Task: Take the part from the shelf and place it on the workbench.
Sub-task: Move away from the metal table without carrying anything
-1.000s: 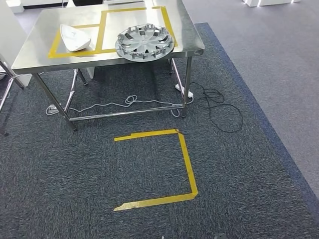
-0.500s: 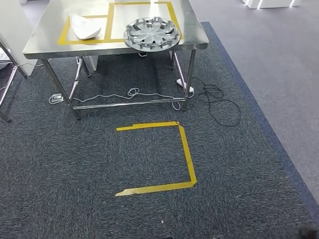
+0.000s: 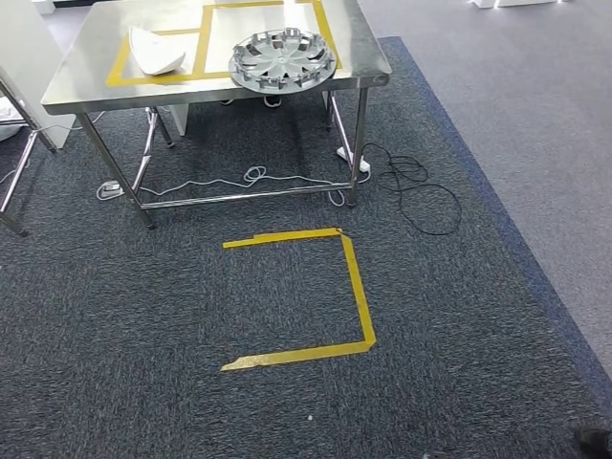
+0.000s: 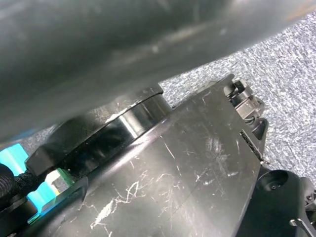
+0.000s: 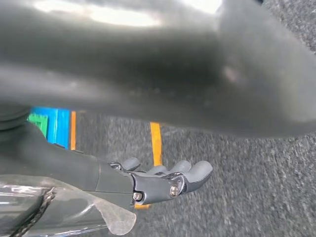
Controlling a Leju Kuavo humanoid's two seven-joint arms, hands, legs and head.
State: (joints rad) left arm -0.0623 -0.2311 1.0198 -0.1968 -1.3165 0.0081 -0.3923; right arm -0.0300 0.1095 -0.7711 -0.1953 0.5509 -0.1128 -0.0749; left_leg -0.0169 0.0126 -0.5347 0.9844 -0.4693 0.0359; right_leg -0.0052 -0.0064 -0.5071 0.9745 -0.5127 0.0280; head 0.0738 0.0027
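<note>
A steel workbench (image 3: 79, 81) stands ahead in the head view, marked with yellow tape rectangles. On it lie a silver wheel cover (image 3: 283, 59) near its front right corner and a white curved part (image 3: 154, 51) in the left rectangle. My right hand (image 5: 164, 180) hangs over the dark carpet with its fingers stretched out straight and nothing in them. In the left wrist view the scratched black body of my left hand (image 4: 111, 44) fills the lower part of the picture; how its fingers lie is unclear.
A yellow tape square (image 3: 357, 287) marks the carpet in front of the workbench. White and black cables (image 3: 415, 186) lie under the table and to its right. Another metal frame (image 3: 18, 158) stands at the far left. Lighter grey floor runs along the right.
The whole head picture has shifted: the workbench now sits higher and slightly left, and the tape square higher too. The camera moved; the parts on the table kept their places.
</note>
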